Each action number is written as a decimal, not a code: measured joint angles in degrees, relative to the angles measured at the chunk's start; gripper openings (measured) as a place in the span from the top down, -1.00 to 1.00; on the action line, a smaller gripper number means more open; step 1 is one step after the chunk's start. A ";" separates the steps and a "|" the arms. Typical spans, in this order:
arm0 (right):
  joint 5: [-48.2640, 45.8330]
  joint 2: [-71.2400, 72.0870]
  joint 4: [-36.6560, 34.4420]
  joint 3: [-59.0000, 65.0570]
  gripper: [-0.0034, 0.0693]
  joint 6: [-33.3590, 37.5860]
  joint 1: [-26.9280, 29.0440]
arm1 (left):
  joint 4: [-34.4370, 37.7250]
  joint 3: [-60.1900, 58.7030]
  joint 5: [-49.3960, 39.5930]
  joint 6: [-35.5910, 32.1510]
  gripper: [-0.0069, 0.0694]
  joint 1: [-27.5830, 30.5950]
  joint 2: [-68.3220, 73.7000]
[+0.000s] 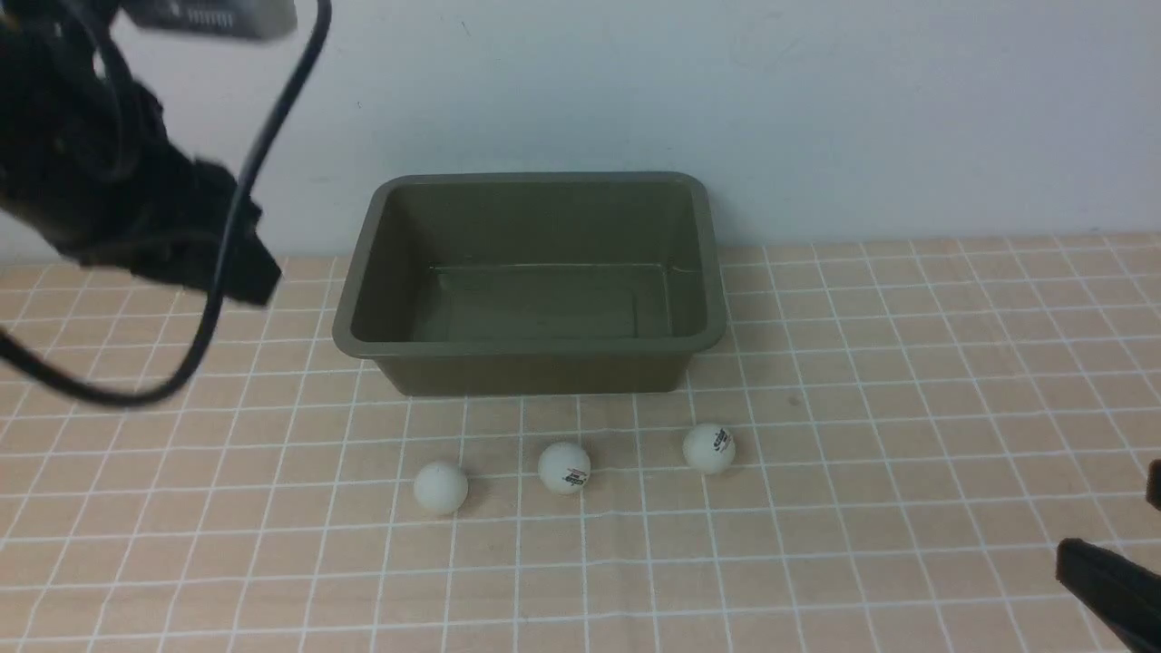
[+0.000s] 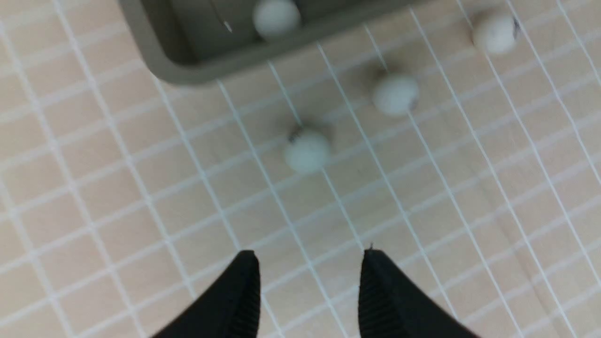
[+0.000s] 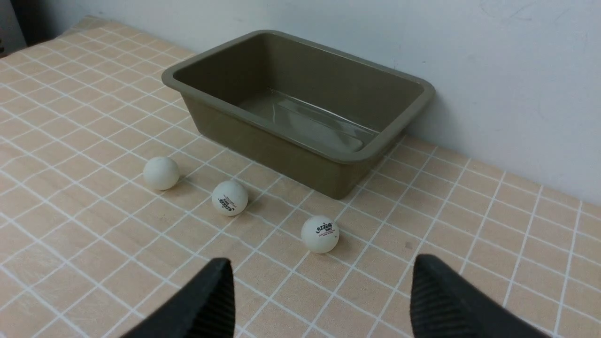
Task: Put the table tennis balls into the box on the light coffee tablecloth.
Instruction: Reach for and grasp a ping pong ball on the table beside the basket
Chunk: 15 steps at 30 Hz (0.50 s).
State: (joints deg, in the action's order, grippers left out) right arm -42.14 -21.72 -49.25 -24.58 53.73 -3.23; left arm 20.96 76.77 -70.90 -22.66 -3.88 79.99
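One ball looks boxed, three left to go

Both pincers are spread and hold nothing. Just ahead of the right pincer (image 3: pixel 324 277) lies a table tennis ball (image 3: pixel 320 234). A second ball (image 3: pixel 229 197) and a third ball (image 3: pixel 161 172) lie farther off to one side, all on the light coffee tablecloth (image 3: pixel 70 117). Beyond them stands the box (image 3: pixel 263 145). Far ahead of the left pincer (image 2: pixel 310 263), a blurred fourth ball (image 2: pixel 276 16) appears to be inside it.

The front camera looks forward and down at the box (image 1: pixel 526 374) from a little way off. The left wrist camera looks nearly straight down, close above the box's corner, and it is blurry. The right wrist camera looks low and slanted at the box. All three see the box and the balls (image 1: pixel 564 467) beside it.
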 joint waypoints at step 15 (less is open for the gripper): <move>-0.63 0.00 0.00 0.00 -0.35 0.00 0.00 | 6.80 -17.45 27.10 -14.17 -0.25 -8.81 10.29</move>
State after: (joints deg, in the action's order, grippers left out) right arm -42.77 -21.72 -49.25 -24.58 53.73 -3.23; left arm 27.76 59.31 -43.79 -36.84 -12.69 90.27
